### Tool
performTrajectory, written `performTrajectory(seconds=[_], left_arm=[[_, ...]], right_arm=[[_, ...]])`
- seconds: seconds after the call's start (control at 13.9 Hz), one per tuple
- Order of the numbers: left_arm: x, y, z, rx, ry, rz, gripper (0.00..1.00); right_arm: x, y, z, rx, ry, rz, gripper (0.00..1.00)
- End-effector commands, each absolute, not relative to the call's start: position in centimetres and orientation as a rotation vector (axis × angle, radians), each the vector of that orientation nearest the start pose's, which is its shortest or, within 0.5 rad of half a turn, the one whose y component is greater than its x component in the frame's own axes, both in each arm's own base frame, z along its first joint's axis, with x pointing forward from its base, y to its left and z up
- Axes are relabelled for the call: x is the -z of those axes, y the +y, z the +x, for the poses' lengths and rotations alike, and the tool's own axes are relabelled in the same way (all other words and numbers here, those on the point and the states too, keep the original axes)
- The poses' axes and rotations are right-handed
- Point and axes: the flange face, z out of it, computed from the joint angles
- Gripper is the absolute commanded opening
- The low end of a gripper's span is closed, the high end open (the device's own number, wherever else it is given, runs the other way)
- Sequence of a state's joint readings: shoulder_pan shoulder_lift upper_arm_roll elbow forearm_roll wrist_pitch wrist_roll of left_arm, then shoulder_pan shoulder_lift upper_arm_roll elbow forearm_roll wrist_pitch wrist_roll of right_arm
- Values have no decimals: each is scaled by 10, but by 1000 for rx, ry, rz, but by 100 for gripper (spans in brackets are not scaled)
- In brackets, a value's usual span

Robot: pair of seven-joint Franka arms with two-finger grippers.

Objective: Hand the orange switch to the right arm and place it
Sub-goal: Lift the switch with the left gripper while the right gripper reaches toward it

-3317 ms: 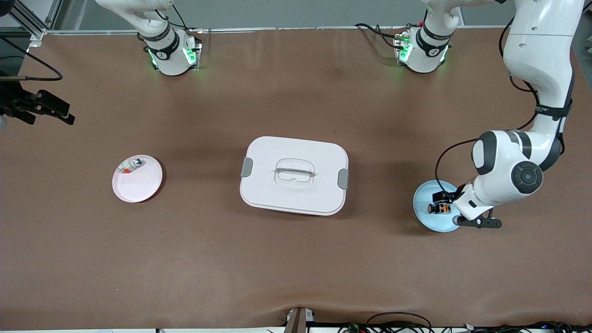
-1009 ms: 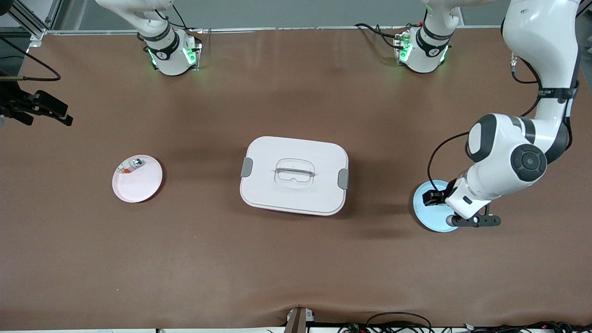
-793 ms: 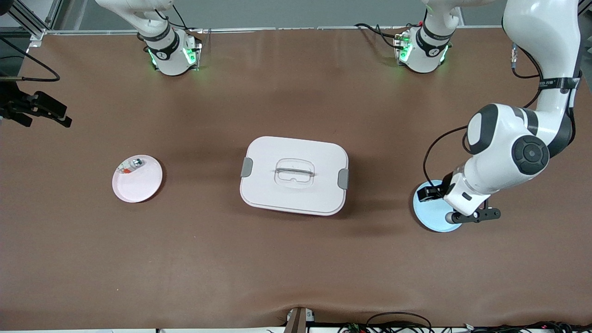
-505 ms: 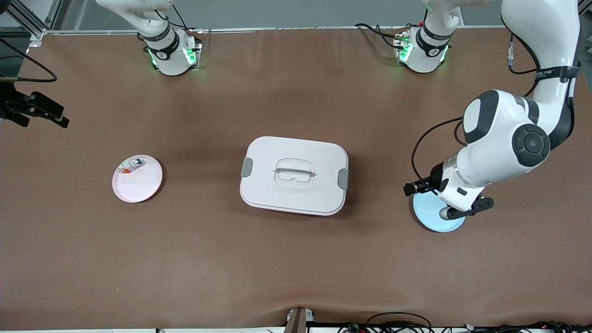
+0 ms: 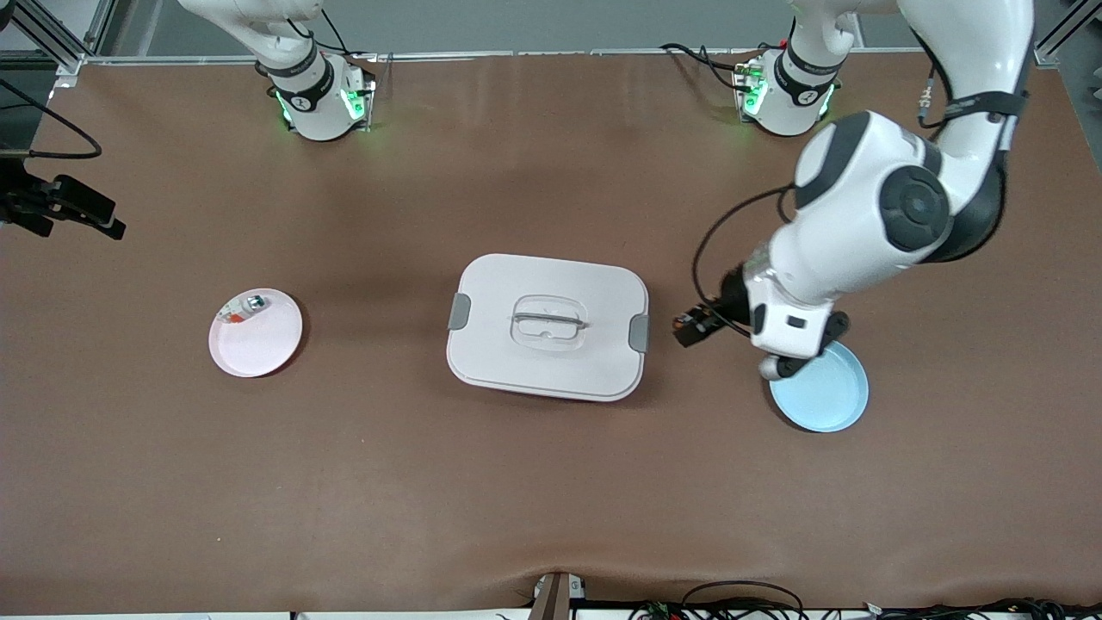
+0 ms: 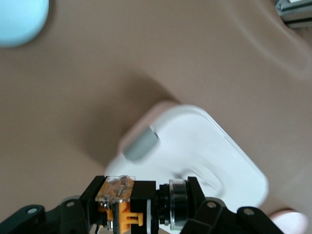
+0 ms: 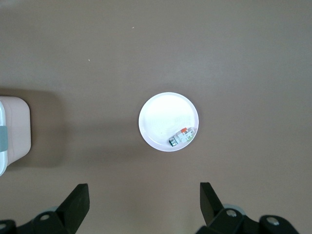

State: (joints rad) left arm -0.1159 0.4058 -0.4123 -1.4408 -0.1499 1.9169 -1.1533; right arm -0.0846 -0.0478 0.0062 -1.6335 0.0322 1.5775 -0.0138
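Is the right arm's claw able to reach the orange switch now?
Probably not yet. The right claw hangs open above the pink plate, while the left claw holds the orange switch beside the white box.

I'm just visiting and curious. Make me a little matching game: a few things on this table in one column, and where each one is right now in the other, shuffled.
Things:
1. orange switch
2. blue dish
3. small silver-and-green part
4. white lidded box

Places:
A. lying in the pink dish
B. mid-table
C. bare, at the left arm's end
D. clamped in the left hand

Pairs: 1-D, 2-C, 3-A, 4-B
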Motion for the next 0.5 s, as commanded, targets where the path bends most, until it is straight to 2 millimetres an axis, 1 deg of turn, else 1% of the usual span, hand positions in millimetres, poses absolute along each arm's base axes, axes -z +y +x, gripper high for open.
performTrajectory(seconds=[0.0, 0.14, 0.22, 0.29, 0.36, 0.43], left_arm=[[-493, -365, 590, -377, -1387, -3101, 0], [-496, -396, 583, -421, -1560, -3019, 0], [-499, -415, 578, -444, -1640, -2985, 0], [-497, -435, 574, -465, -1714, -2955, 0], [-499, -448, 571, -472, -1795, -2930, 0], [-502, -453, 571, -478, -1875, -2910, 0]], right_arm=[[-625, -26, 534, -61, 77, -3089, 100], [-613, -15, 533, -95, 64, -3029, 100], [-608, -11, 533, -101, 69, -2971, 100], [-602, -5, 533, -109, 77, -2905, 100], [-593, -1, 534, -108, 101, -2863, 100], [-584, 3, 533, -97, 111, -2829, 100]])
